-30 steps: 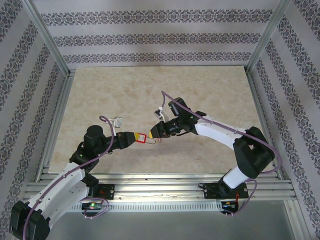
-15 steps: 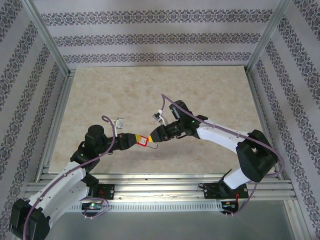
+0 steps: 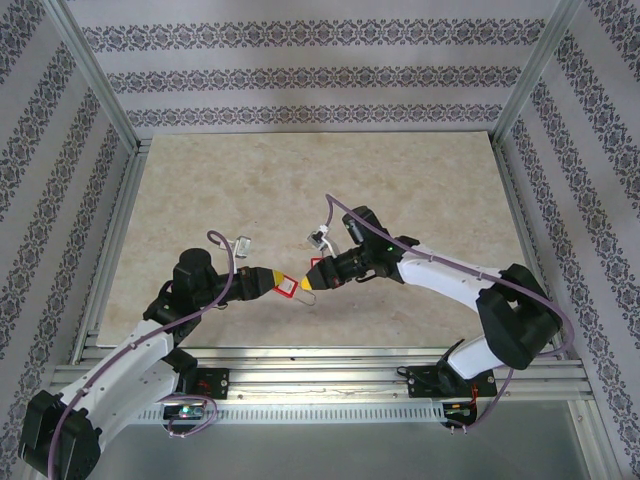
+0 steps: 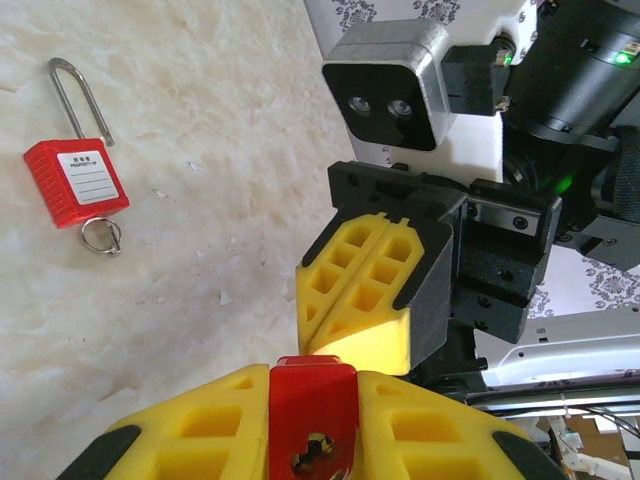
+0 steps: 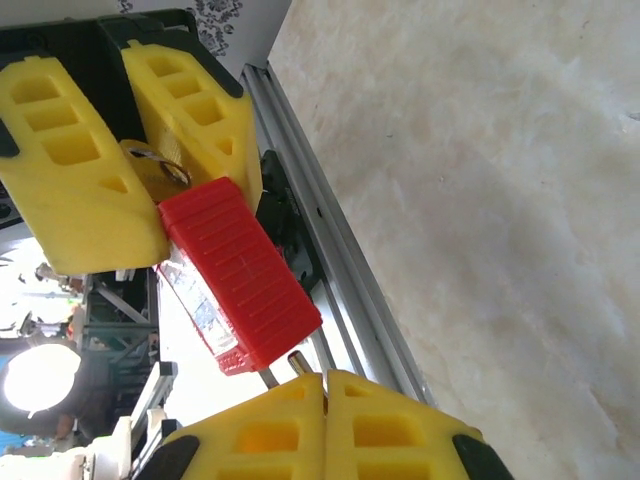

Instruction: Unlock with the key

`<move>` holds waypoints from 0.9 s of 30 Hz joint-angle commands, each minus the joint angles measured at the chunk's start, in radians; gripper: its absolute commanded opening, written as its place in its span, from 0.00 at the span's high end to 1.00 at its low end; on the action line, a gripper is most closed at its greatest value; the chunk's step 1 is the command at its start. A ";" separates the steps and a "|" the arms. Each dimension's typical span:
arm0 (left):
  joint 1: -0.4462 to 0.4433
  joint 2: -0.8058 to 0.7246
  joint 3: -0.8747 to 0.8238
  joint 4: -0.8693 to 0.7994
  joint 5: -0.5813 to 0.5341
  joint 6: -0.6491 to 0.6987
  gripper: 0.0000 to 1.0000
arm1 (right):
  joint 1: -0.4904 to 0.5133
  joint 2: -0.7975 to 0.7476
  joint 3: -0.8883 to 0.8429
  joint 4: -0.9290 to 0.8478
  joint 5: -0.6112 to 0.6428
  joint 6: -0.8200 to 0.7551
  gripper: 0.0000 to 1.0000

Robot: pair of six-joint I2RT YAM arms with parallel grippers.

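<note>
Right gripper (image 3: pixel 310 279) edged nearer, fingers (image 4: pixel 350 300) pressed together — left gripper (image 3: pixel 266 281) clamping red padlock (image 5: pixel 240 275) (spare padlock (image 4: pixel 75 180) on table (image 4: pixel 200 120))

The desk (image 3: pixel 400 190) has a beige, marble-like top. Behind it and at both sides stand walls (image 3: pixel 320 70) with white wallpaper and dark ornamental bands. Aluminium posts (image 3: pixel 95 75) rise at the back corners. Aluminium rails (image 3: pixel 330 365) run along the near edge.
</note>
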 commanded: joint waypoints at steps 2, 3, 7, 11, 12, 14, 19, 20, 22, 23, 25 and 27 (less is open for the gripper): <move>0.007 0.017 0.035 0.091 -0.081 -0.005 1.00 | 0.032 -0.058 -0.033 0.020 -0.011 0.005 1.00; 0.007 0.022 0.038 0.086 -0.086 -0.008 1.00 | 0.035 -0.068 -0.035 0.021 -0.001 0.005 1.00; 0.007 0.043 0.045 0.058 -0.114 -0.008 1.00 | 0.041 -0.126 -0.064 0.064 0.022 0.022 1.00; 0.007 0.048 0.023 0.122 -0.106 -0.031 1.00 | 0.049 -0.138 -0.069 0.036 0.033 0.017 0.99; 0.007 0.046 0.021 0.127 -0.102 -0.033 1.00 | 0.045 -0.140 -0.069 0.016 0.053 0.008 0.85; 0.006 0.046 0.021 0.132 -0.083 -0.029 1.00 | 0.021 -0.148 -0.087 0.002 0.101 0.005 0.64; 0.007 0.038 0.011 0.188 -0.008 -0.038 1.00 | -0.069 -0.097 -0.087 0.010 0.061 -0.011 0.49; 0.007 0.036 0.013 0.183 0.001 -0.034 1.00 | -0.073 -0.087 -0.080 0.011 0.046 -0.018 0.49; 0.007 0.029 0.011 0.186 0.009 -0.033 1.00 | -0.078 -0.071 -0.064 0.001 0.032 -0.037 0.48; 0.006 0.025 0.009 0.185 0.013 -0.033 1.00 | -0.081 -0.064 -0.060 0.005 0.020 -0.040 0.48; 0.007 0.023 0.007 0.190 0.020 -0.035 1.00 | -0.087 -0.055 -0.061 0.015 -0.001 -0.040 0.48; 0.007 0.025 0.002 0.207 0.027 -0.043 1.00 | -0.087 -0.043 -0.065 0.030 -0.022 -0.039 0.47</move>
